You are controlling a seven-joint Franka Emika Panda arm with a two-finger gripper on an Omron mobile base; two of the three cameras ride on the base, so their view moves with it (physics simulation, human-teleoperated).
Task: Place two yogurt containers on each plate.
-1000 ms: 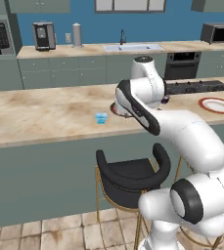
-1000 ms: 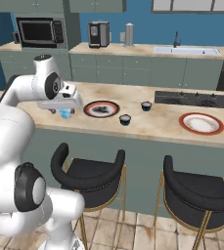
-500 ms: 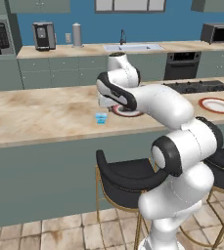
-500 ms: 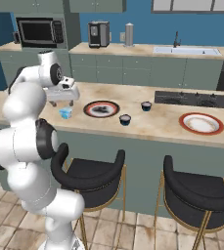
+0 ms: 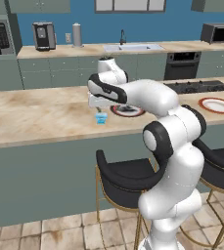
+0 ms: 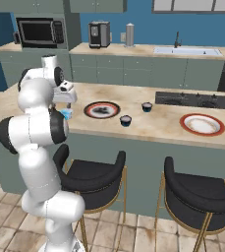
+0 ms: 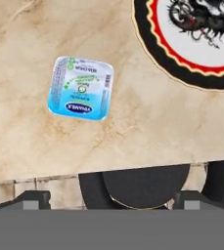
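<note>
Jaws spread wide, nothing between them; I read the gripper (image 5: 100, 106) as hanging just above the counter, over the light blue squat yogurt cup with its printed foil lid (image 7: 80, 88). In my hand view the cup sits on bare marble, off to one side of the line between the two dark finger tips (image 7: 35, 199), not centred.

Cup location: near the front edge of the beige marble island counter (image 5: 35, 114), just beside but apart from the red-ringed plate with a dark outer edge (image 7: 182, 58). That plate carries a dark patterned centre; no cup sits on it.

Risks, my judgement:
- Descending as aligned now, one finger could land on the lid or nudge the cup. Cause: lateral offset.
- Cup is close to the counter edge; a push could send it off onto the black curved bar stool (image 7: 143, 185) below.
- Small squat body, so a shallow pinch may slip.

Further along: two dark navy cups (image 6: 126, 120) (image 6: 147, 106) stand on the counter between the plates, apart from each other. The white plate with a red rim (image 6: 202, 124) lies well apart, beside the black cooktop (image 6: 197, 100). Nothing stands between blue cup and near plate. Back counter has a sink, coffee maker, microwave.
</note>
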